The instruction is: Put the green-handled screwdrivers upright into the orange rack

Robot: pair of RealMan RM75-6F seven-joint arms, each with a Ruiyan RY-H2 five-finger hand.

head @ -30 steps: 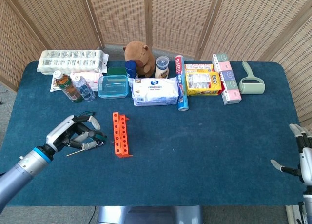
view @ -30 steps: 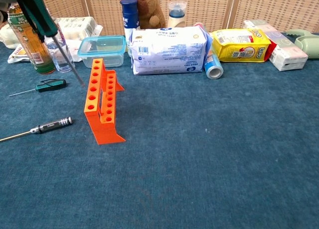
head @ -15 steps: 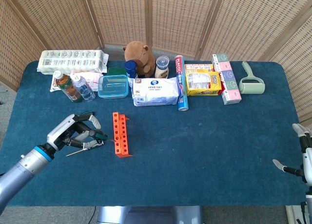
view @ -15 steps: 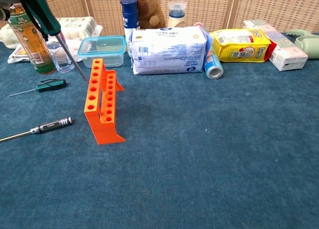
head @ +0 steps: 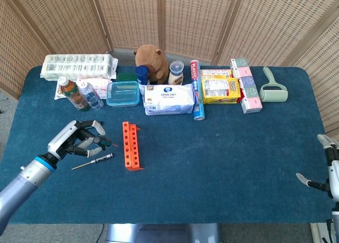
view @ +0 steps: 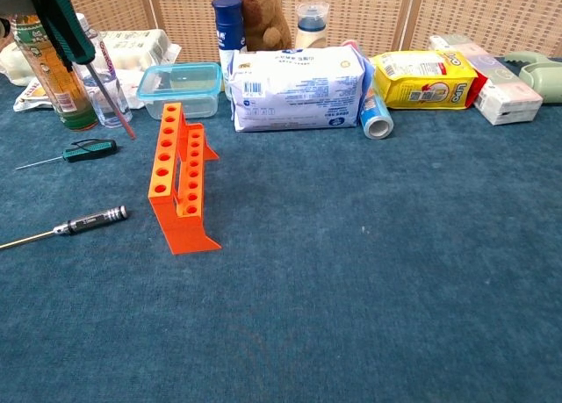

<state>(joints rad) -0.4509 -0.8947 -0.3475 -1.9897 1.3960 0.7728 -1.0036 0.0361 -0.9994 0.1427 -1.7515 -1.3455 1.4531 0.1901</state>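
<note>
left hand (head: 79, 141): fingers curled, gripping | right hand (head: 328, 169): fingers spread, idle

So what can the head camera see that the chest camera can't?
Only the head view shows the left hand itself holding a green-handled screwdriver, the right hand at the table's right edge holding nothing with fingers apart, and the whole blue table.

Only the chest view shows a second green-handled screwdriver lying on the cloth; the head view hides it under the left hand.

Both show the orange rack, with no screwdriver in it yet, the black-handled screwdriver lying beside it, and the row of groceries behind.
</note>
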